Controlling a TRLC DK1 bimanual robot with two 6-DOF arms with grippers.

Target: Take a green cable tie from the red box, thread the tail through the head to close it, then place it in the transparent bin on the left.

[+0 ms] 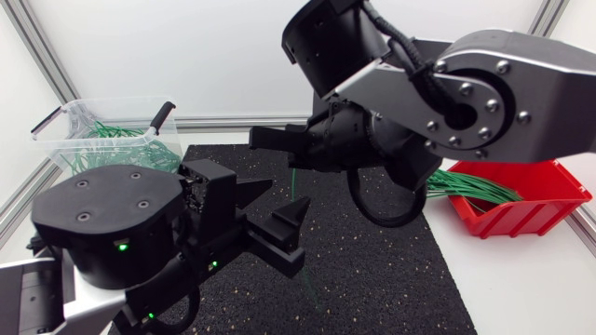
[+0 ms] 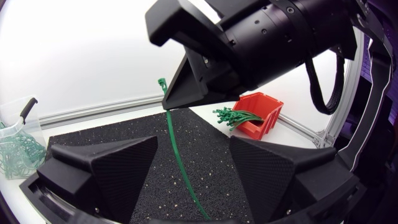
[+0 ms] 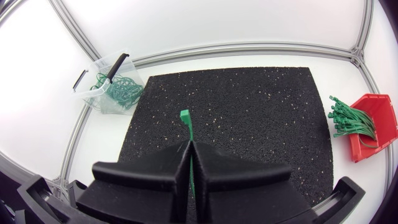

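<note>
— Head camera?
— Fixed overhead, looking down at close range; mat (image 1: 372,261) at lower centre of frame.
— Wrist cameras?
— My left looks low across the mat; my right looks down from higher. All three share mat, bin (image 3: 93,93), red box (image 2: 264,109).

Over black mat (image 1: 372,261), right jaws holding green cable tie (image 1: 293,186), left jaws spread nearby

A black mat (image 1: 372,270) flecked with pale specks lies flat across the middle of the white tabletop (image 1: 521,288), with bare margins along its side edges. A silver rail (image 3: 249,47) borders the tabletop's far edge.
</note>
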